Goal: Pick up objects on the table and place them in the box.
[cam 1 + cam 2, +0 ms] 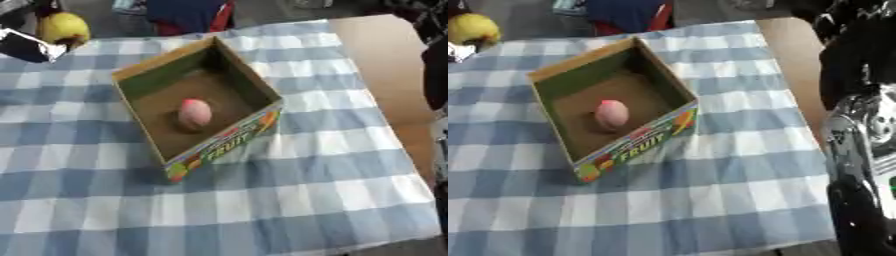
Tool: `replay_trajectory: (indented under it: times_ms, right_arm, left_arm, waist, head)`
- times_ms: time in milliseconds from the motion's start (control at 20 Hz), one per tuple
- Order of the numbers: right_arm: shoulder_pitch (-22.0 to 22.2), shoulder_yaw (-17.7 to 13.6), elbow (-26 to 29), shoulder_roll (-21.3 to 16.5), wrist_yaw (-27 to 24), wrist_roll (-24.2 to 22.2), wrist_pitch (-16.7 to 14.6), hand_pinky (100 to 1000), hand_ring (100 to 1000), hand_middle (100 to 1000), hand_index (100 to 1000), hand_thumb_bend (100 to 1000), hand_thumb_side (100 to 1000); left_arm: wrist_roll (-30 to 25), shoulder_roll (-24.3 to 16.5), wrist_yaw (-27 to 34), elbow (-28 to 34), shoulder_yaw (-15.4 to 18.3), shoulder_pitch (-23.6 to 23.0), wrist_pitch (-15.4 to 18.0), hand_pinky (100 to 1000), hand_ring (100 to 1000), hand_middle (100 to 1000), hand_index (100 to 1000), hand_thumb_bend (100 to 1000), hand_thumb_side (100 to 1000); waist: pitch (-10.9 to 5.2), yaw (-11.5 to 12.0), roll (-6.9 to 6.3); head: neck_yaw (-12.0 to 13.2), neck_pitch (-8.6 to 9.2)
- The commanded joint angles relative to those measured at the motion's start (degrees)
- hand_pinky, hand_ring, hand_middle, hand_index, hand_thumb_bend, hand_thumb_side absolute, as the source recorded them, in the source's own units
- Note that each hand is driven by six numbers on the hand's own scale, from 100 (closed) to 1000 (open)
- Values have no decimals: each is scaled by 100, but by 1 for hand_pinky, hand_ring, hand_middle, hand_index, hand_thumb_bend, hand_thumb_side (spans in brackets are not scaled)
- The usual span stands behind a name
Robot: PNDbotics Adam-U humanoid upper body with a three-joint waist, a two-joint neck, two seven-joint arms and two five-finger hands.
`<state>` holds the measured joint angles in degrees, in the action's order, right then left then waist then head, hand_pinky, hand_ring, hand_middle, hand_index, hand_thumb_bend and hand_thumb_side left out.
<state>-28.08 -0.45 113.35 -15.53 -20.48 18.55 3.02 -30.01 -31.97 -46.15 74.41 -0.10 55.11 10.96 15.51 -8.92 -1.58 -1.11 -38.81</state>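
the left hand (31, 44) sits at the upper left corner of the left eye view, over the far left of the table (306, 200). a yellow fruit (63, 27) is right against it, just above and beyond its silver part. whether the fingers are curled round the fruit or only beside it cannot be told, since most of the hand is cut off by the frame edge.

to do this step well, the fruit should be carried clear of the near wall of the box (250, 84), brought over the open middle, and let go low so it does not bounce out or land on the pink fruit (195, 113) already lying on the box floor. from the left hand, the box lies toward the robot and to the right, well apart, with its printed side facing the robot. the pink fruit rests near the centre of it.

the right arm (859, 145) fills the right edge of the right eye view; its hand shows only in part, the fingertips out of view.
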Motion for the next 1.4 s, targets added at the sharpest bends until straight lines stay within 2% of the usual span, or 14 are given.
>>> replay_trajectory:
  times_ms: [50, 300, 600, 850, 1150, 1400]
  right_arm:
    - [-111, 16, 124, -13, -57, -39, -4, 683, 695, 602, 725, 100, 1000]
    - [-156, 49, 124, 37, -83, -79, 8, 683, 695, 602, 725, 100, 1000]
    - [-225, 87, 124, 96, -108, -122, 12, 683, 697, 603, 725, 100, 1000]
    - [-241, 101, 124, 121, -115, -140, 16, 683, 697, 603, 724, 100, 1000]
    - [-251, 112, 124, 127, -111, -156, 15, 683, 698, 603, 724, 100, 1000]
    - [-248, 123, 124, 133, -110, -170, 29, 684, 698, 604, 723, 100, 1000]
  left_arm:
    - [356, 205, -423, 361, 6, 201, -92, 138, 504, 350, 542, 100, 167]
    - [899, 745, -1390, 555, -43, 283, -178, 141, 509, 357, 544, 100, 183]
    - [1439, 1219, -2263, 571, -176, 378, -189, 146, 515, 375, 551, 100, 193]
    - [1655, 1382, -2416, 425, -289, 371, -17, 148, 518, 384, 557, 100, 195]
    - [1750, 1470, -2305, 162, -429, 306, 476, 154, 524, 397, 561, 100, 213]
    - [1610, 1500, -2358, -52, -482, 291, 835, 157, 533, 408, 563, 100, 230]
  waist:
    - [-118, -24, 20]
    - [-69, -78, 27]
    - [-14, -141, 47]
    - [1, -148, 49]
    - [16, -149, 51]
    - [27, -149, 46]
  head:
    - [175, -59]
    - [526, -4]
    - [658, 77]
    - [626, 132]
    - [526, 181]
    - [486, 219]
